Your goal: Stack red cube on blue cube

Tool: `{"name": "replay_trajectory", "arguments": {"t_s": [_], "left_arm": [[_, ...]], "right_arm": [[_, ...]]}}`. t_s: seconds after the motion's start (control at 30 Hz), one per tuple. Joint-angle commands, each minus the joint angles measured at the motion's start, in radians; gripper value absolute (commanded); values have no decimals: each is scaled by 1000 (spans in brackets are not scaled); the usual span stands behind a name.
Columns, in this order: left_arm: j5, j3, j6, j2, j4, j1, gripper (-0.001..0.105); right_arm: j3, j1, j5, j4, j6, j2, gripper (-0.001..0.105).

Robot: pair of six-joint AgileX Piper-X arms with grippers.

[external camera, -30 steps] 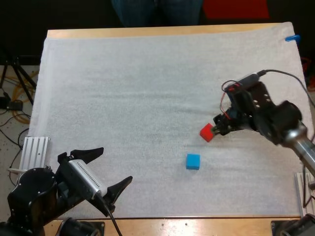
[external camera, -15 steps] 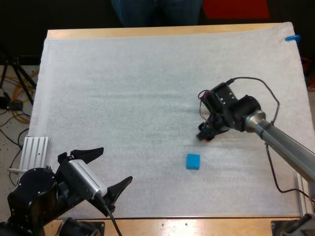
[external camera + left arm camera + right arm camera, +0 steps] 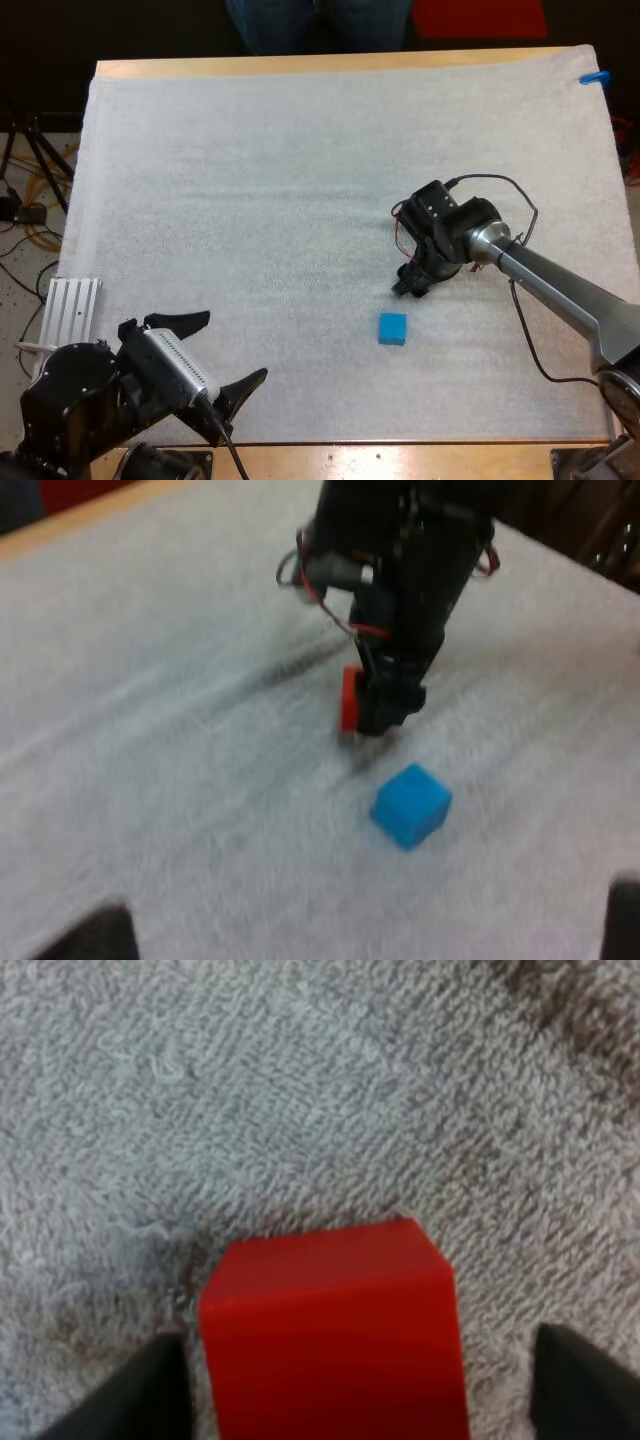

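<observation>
Quick one: blue cube [image 3: 393, 328] sits on the white mat [image 3: 250, 180], nothing on top of it yet. Red cube [image 3: 330, 1335] is near it but not touching, just past the blue cube's far side. The right gripper [image 3: 410, 287] is down over the red cube w/ a black finger [image 3: 150, 1390] on each side. Jaws are apart, not clamped: one finger is right beside the red cube, and on the other side mat shows between finger and cube, so no grip on it afaict. The left wrist cam has the red cube tucked against that gripper's tip, right behind the blue cube. Left gripper [image 3: 233, 346] is well apart from the blue cube, near the table's front edge on the left arm's side, jaws spread wide, holding nothing.
</observation>
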Motion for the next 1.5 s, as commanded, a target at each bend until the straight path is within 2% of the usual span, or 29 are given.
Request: {"name": "replay_trajectory", "arguments": {"t_s": [0.0,0.1,0.23,0.53,0.73,1.03,1.2,1.47], "left_arm": [[8,-7,-7,2,18,-3,87],[8,-7,-7,2,46,-3,87],[8,-7,-7,2,62,-3,87],[29,-7,-7,2,62,-3,87],[29,-7,-7,2,62,-3,87],[29,-7,-7,2,62,-3,87],[29,-7,-7,2,62,-3,87],[29,-7,-7,2,62,-3,87]], "right_arm": [[-9,0,-9,-4,-10,-4,52],[-9,0,-14,-19,-10,-4,35],[-9,0,-19,-25,-1,-4,27],[-14,0,-17,5,6,-48,27],[-14,0,-14,11,30,-162,27],[-14,10,-47,123,38,-327,27],[-15,91,-47,191,32,-347,27],[-17,263,7,184,28,-324,27]]}}
